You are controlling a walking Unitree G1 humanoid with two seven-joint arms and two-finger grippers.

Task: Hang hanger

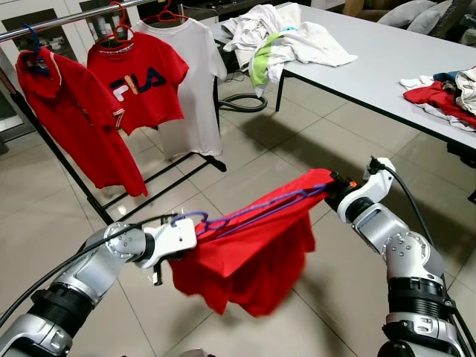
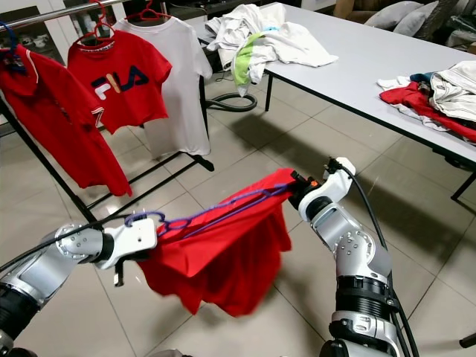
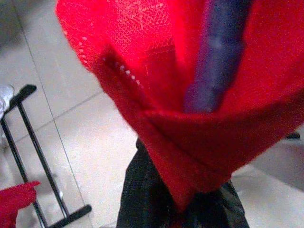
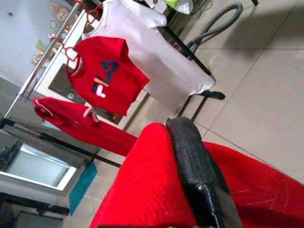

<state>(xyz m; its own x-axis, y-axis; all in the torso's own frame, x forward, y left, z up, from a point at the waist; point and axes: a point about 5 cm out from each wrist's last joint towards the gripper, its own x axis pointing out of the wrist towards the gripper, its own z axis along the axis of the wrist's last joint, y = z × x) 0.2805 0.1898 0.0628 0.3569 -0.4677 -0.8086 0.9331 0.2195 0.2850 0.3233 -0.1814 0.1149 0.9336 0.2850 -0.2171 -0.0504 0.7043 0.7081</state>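
A purple hanger (image 1: 253, 210) carrying a red shirt (image 1: 253, 260) spans between the two grippers above the tiled floor (image 1: 245, 160), well short of the clothes rack (image 1: 67, 18). The left gripper (image 1: 175, 245) pinches the shirt's near shoulder, though the shirt hides its fingertips. The right gripper (image 1: 332, 190) pinches the shirt's far shoulder, one black finger (image 4: 197, 175) lying over the cloth.

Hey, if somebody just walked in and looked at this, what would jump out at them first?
A red shirt on a purple hanger, stretched between the left gripper and right gripper above the tiled floor. Behind on the left, a clothes rack holds red and white shirts.
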